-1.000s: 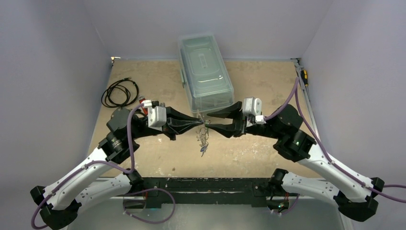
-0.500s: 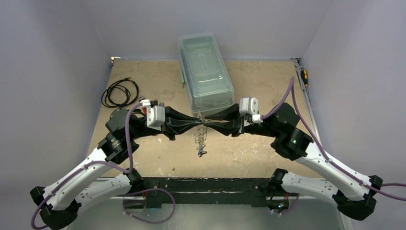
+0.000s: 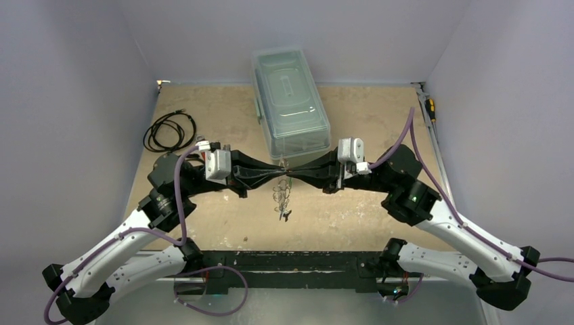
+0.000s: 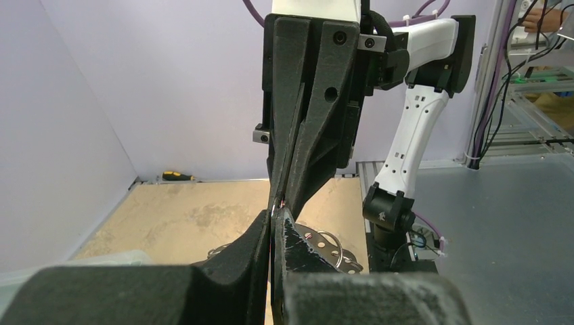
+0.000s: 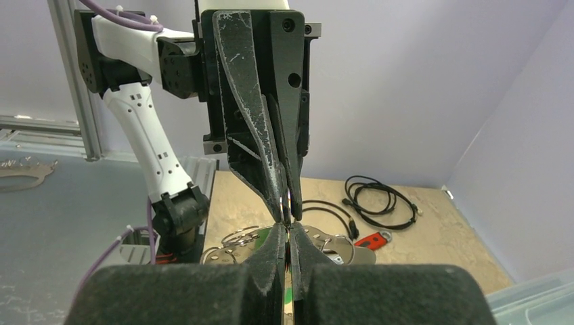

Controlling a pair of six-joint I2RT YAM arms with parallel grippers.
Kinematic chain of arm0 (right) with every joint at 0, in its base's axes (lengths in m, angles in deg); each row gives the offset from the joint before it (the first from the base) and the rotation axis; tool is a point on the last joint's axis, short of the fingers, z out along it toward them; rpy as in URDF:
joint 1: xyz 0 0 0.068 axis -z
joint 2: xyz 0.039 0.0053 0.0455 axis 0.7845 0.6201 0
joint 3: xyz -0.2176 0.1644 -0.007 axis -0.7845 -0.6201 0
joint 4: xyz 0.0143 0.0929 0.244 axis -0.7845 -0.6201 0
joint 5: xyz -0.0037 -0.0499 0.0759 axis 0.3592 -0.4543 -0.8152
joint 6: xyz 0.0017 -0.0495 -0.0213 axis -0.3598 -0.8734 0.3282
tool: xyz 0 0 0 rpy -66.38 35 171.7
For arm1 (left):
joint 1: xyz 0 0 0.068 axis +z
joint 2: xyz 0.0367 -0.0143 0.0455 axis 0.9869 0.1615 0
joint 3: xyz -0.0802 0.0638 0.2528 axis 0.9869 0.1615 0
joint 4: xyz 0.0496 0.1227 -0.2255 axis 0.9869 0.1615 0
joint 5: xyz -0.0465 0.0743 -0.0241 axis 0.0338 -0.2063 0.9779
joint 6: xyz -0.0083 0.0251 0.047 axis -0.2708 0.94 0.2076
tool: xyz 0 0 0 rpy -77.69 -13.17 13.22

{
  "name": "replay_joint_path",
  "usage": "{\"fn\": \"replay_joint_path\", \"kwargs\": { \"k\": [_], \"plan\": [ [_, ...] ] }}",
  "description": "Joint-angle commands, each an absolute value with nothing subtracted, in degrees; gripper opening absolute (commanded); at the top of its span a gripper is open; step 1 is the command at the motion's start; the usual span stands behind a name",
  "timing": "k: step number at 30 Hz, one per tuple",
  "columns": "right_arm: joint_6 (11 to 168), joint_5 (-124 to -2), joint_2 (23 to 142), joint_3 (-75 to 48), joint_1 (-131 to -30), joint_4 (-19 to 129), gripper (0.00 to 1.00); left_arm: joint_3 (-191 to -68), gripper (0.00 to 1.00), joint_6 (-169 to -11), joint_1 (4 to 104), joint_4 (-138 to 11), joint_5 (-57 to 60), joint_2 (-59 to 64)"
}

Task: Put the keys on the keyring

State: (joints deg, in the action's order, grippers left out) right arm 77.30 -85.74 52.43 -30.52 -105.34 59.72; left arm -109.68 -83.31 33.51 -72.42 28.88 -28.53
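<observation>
Your two claws meet tip to tip just in front of the near end of the box point(image 3: 290, 101). Your left claw point(image 3: 275, 177) is pressed together, pinching a small wire ring point(image 5: 285, 206) of the keyring point(image 3: 280, 196), which dangles below the tips, on the side away from the box. Your right claw point(image 3: 293, 177) is almost closed too. A sliver of green shows deep between its fingers point(image 5: 271, 252), which looks like the green key point(image 5: 288, 295), though little of it is visible. A small dark piece point(image 3: 285, 215) hangs at the keyring's lowest end, farthest from the box; you cannot tell what it is. A coiled cable point(image 3: 169, 131) lies well to the left of the box.
</observation>
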Motion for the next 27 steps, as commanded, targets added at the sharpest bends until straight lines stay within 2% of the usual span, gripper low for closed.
{"fn": "replay_joint_path", "kwargs": {
  "k": [1,3,4,6,8,13,18,25,27],
  "plan": [
    [76.31,-86.80,53.61,-28.24,-105.64,61.87,0.00,-109.40,0.00,-83.43,33.52,-76.27,29.76,-29.19],
    [75.60,-86.92,53.93,-27.75,-105.64,61.05,0.00,-109.49,0.00,-82.60,33.43,-75.19,29.12,-29.52],
    [75.11,-86.86,54.09,-27.47,-105.64,60.30,0.00,-109.65,0.03,-82.04,33.55,-74.32,28.72,-29.70],
    [74.41,-86.62,54.37,-26.92,-105.59,58.97,0.00,-110.02,0.21,-80.64,33.53,-72.18,27.70,-30.14],
    [73.57,-86.00,54.49,-26.41,-105.56,57.69,0.00,-110.61,0.34,-79.27,33.52,-69.70,26.77,-30.57],
    [70.90,-82.81,55.18,-25.12,-105.55,52.45,0.00,-113.92,0.49,-72.75,33.58,-58.75,23.74,-31.62],
    [67.33,-79.55,57.70,-21.07,-105.55,43.68,0.00,-120.09,0.50,-64.27,33.51,-42.86,19.62,-30.61],
    [63.35,-73.36,62.14,-15.81,-105.55,32.86,0.00,-121.81,0.42,-59.15,33.55,-36.24,15.24,-30.32],
    [62.85,-71.80,62.14,-16.32,-105.55,32.07,0.00,-122.14,0.36,-58.39,33.49,-35.89,13.83,-29.50]
  ]
}}
